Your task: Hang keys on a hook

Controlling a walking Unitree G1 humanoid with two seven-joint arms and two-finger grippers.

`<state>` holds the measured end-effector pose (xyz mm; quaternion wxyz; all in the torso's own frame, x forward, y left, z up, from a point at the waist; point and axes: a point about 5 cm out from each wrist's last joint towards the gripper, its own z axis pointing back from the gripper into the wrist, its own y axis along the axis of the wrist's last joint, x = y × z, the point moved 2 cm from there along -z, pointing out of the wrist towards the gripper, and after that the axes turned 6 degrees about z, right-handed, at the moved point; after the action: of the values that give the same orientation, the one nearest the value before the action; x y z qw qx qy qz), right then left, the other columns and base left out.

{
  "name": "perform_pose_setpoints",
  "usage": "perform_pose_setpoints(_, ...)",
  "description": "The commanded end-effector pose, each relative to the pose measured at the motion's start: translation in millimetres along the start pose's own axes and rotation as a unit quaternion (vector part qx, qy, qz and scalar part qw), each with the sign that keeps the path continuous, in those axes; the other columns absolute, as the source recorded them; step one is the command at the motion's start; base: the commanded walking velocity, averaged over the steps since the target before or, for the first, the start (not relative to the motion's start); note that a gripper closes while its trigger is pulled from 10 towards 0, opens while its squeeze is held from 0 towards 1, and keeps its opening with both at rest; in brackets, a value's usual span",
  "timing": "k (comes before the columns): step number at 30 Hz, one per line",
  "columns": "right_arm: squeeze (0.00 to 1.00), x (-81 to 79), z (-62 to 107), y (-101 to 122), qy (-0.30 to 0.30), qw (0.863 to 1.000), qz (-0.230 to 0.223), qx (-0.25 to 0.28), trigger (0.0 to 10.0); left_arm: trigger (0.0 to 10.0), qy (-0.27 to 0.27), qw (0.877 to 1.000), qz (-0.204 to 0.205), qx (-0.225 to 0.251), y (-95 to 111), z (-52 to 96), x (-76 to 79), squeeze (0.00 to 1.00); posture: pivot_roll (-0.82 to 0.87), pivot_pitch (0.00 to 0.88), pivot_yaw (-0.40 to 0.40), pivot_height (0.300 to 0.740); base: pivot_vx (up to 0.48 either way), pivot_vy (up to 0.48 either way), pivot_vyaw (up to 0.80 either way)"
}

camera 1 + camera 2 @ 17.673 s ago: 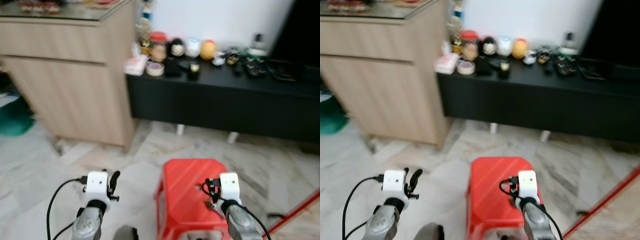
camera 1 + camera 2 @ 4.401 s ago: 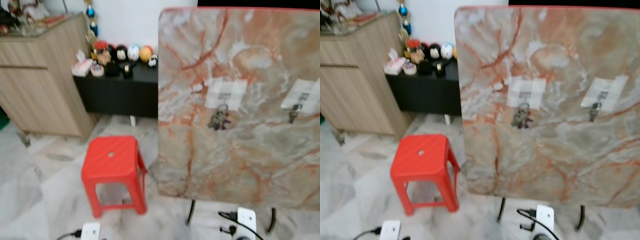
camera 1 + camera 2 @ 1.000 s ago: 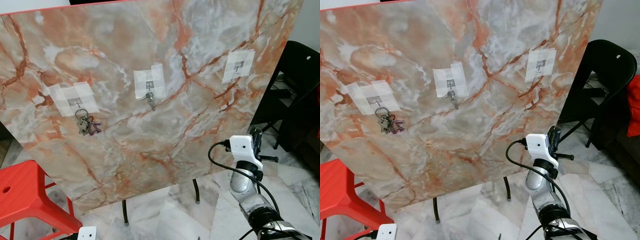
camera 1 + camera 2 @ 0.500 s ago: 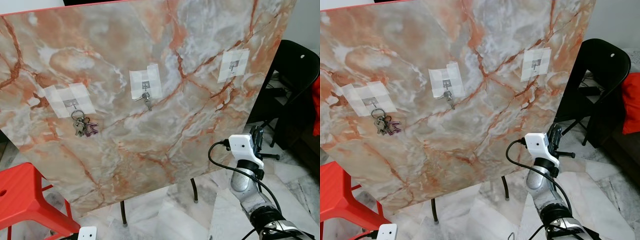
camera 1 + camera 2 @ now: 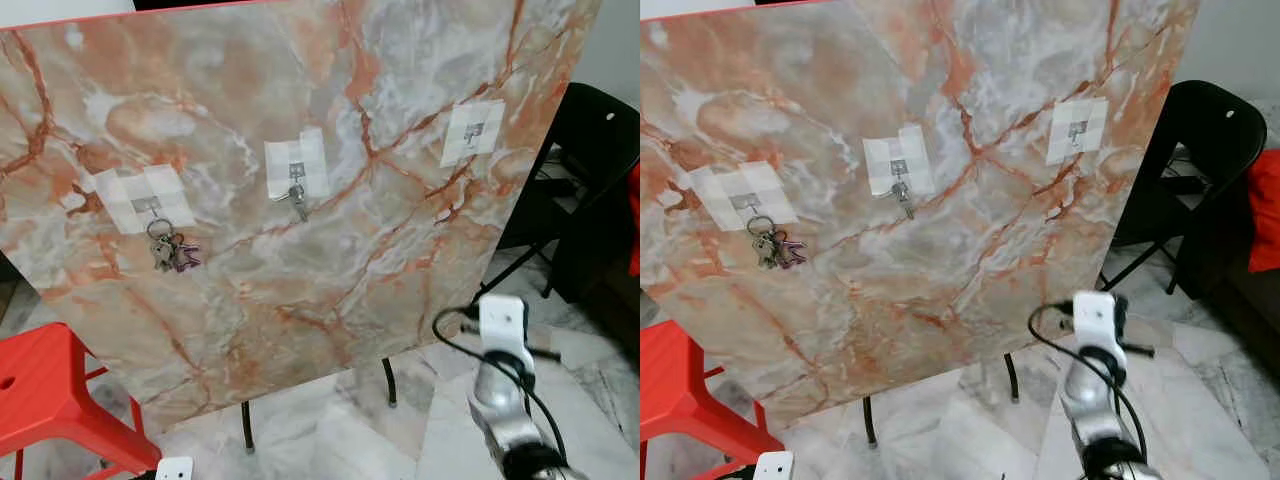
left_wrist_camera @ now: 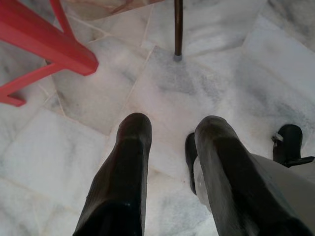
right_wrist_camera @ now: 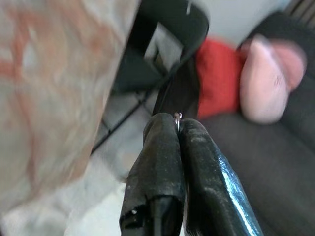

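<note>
my right gripper [image 7: 178, 129] is clenched on a small silver key ring [image 7: 176, 116], held low before the upright orange-veined marble board [image 5: 300, 180], below its bare taped hook [image 5: 474, 130]. my left gripper [image 6: 170, 135] hangs slack and parted over the floor.

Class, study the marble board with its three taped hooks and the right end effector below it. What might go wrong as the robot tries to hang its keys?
1. The right end effector pinches only a thin key ring at its tips; it may slip out.
2. Only the right hook is bare; the key bunch and single key occupy the others.
3. Pushing the propped marble board may shift it.
</note>
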<state>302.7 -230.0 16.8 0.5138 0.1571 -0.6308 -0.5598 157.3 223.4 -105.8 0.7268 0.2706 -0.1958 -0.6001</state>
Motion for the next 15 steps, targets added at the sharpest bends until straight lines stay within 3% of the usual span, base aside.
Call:
perform_pose_setpoints(1,0.0,-9.4,5.0,-13.4,0.038,0.996,-0.056,-0.055,10.0,10.0,0.003,1.0,0.0,-0.012,-5.5,1.4,-3.0,0.0,0.01,0.0,-0.022,0.74,0.0,0.0,0.0)
perform_pose_setpoints(3,0.0,-26.9,20.1,-39.1,0.102,0.98,-0.098,-0.138,10.0,10.0,0.002,1.0,0.003,-0.014,-6.8,1.6,-1.6,0.0,0.01,0.0,-0.021,0.74,0.0,0.0,0.0)
perform_pose_setpoints(7,0.0,-32.4,33.6,-60.0,0.126,0.972,-0.087,-0.181,10.0,10.0,0.0,1.0,0.004,-0.015,-7.5,1.6,0.3,0.0,0.02,0.0,-0.023,0.74,0.0,0.0,0.0)
perform_pose_setpoints(15,0.0,-43.4,33.4,-48.2,0.174,0.969,-0.092,-0.151,10.0,10.0,0.005,1.0,0.001,-0.019,-8.0,1.9,-5.0,0.0,0.01,0.0,-0.015,0.74,0.0,0.0,0.0)
